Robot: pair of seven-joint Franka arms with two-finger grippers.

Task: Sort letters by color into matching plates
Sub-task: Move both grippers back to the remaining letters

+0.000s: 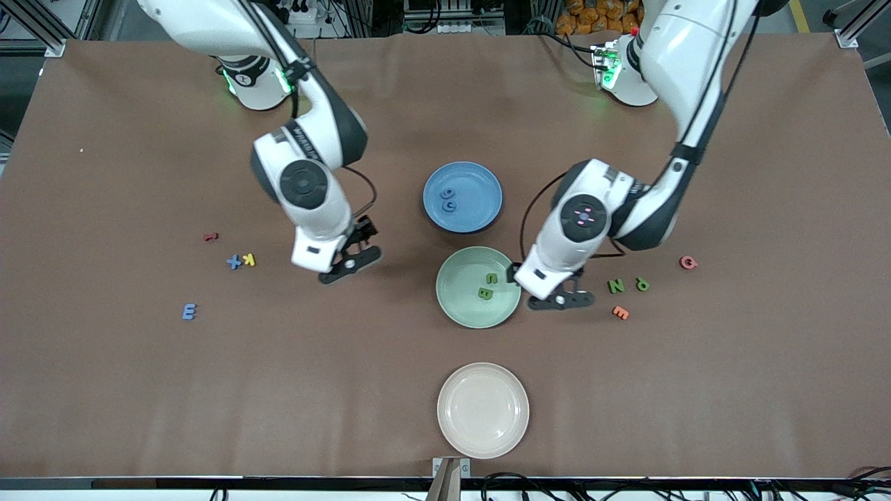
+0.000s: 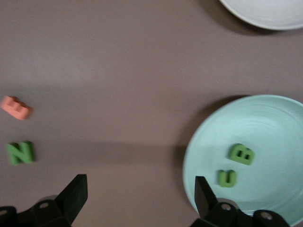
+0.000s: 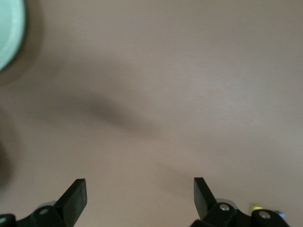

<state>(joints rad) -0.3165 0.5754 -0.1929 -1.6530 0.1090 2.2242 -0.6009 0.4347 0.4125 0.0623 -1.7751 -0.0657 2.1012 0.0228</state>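
Left claw [image 1: 557, 296] spread, empty (beside green plate [image 1: 459, 306] rim); right claw [image 1: 351, 261] spread, waiting.

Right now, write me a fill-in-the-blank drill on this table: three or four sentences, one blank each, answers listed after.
1. The green plate holds ____ green letters.
2. The blue plate holds two letters of the colour ____.
3. The cream plate holds ____ letters.
4. The left gripper, beside the green plate, and the right gripper both have their jaws ____.

Missing words: two; blue; no; open
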